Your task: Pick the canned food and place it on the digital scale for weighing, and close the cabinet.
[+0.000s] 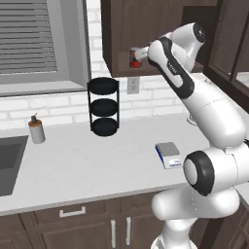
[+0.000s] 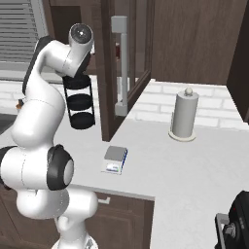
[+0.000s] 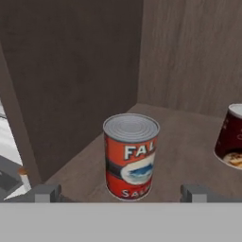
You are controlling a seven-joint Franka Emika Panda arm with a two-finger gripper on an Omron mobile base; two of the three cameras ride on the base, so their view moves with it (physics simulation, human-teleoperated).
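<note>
The canned food (image 3: 131,158), bright red with a silver lid and a pale fish patch, stands upright on the shelf of the open cabinet (image 3: 71,71). My gripper (image 3: 120,194) is open inside the cabinet. Its fingertips (image 3: 47,193) stand wide on either side of the can's base, not touching it. From the left base view the can (image 1: 133,57) peeks out beside my hand at the cabinet's (image 1: 124,29) lower shelf. The cabinet door (image 2: 109,73) hangs open with its long silver handle (image 2: 120,63). The digital scale (image 1: 168,152) (image 2: 115,156) lies on the counter below.
A darker maroon can (image 3: 231,139) stands to the right of the red one. A black three-tier rack (image 1: 103,107) and a soap dispenser (image 1: 36,130) stand by the wall, and a sink (image 1: 7,160) lies at far left. A paper towel roll (image 2: 185,115) stands right of the open door.
</note>
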